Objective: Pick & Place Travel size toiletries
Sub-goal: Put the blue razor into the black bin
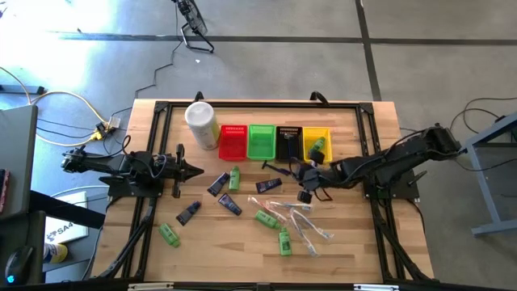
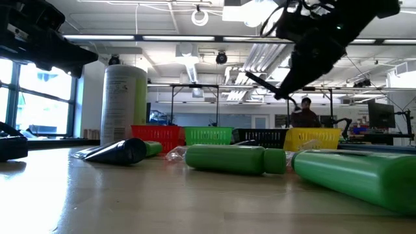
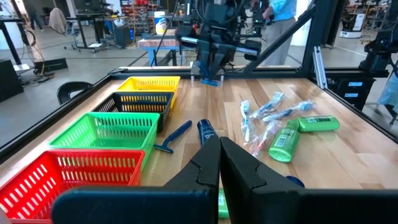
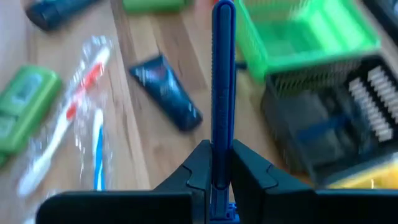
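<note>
A pale wooden table (image 1: 347, 242) carries scattered toiletries and a row of small baskets along its far side. At the left, the left gripper (image 1: 194, 170) waits with fingers pressed together. Mid-table lie green bottles (image 1: 284, 241) and wrapped toothbrushes (image 1: 300, 220). At the right, the right gripper (image 4: 217, 165) pinches a blue razor (image 4: 222, 81) near the black basket (image 1: 288, 141). The thin handle could twist or slip loose, missing the basket.

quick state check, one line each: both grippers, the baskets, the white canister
right gripper: shut on blue plastic razor, raised near the baskets
left gripper: shut, empty, at the table's left
yellow mesh basket: holds one green bottle
black mesh basket: contents unclear
green mesh basket: empty
red mesh basket: empty
white cylindrical canister: upright
</note>
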Controlling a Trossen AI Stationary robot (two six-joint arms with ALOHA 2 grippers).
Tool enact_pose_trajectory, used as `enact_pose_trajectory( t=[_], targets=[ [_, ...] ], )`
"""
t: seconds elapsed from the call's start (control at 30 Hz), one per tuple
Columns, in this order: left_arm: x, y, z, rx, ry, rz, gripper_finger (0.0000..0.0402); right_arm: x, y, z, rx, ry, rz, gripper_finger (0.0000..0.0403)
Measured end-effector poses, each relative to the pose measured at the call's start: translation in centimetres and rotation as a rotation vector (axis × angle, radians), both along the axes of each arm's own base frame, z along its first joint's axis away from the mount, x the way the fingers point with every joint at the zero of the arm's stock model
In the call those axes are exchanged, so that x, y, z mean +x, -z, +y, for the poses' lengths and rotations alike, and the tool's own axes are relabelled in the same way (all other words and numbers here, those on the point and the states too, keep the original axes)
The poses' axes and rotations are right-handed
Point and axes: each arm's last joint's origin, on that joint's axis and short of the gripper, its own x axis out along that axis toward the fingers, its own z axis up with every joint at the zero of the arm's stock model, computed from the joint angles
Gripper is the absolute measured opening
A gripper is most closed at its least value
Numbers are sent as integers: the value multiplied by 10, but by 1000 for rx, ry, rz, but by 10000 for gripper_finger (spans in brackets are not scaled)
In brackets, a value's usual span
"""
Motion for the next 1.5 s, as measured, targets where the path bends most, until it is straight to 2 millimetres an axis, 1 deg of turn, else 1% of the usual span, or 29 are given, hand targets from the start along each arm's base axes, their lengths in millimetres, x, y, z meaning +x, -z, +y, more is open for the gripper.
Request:
enact_pose_trajectory(
  t=[0.17,0.33,0.43,0.57,0.73,0.87,1.07,1.33,1.5],
  targets=[
    [0,0,0,0,0,0,7,8,-5,-11,-5,-27,-60,33],
    [0,0,0,0,0,0,7,14,-11,-19,13,-16,-134,33],
    [0,0,0,-4,-2,0,7,20,-17,-21,22,-40,-218,33],
    [0,0,0,-5,-4,-4,7,28,-26,-20,50,-155,-326,33],
    [0,-1,0,-19,-4,-22,7,31,-33,-19,39,-211,-389,33],
    [0,-5,0,-57,-4,-60,7,31,-34,-18,40,-215,-401,33],
    [1,-8,0,-67,-3,-96,7,32,-34,-19,40,-214,-400,33],
    [5,-6,-1,-62,0,-60,7,32,-33,-19,45,-208,-401,33],
    [11,-14,-2,-69,2,-123,7,31,-34,-19,30,-186,-402,33]
  ],
)
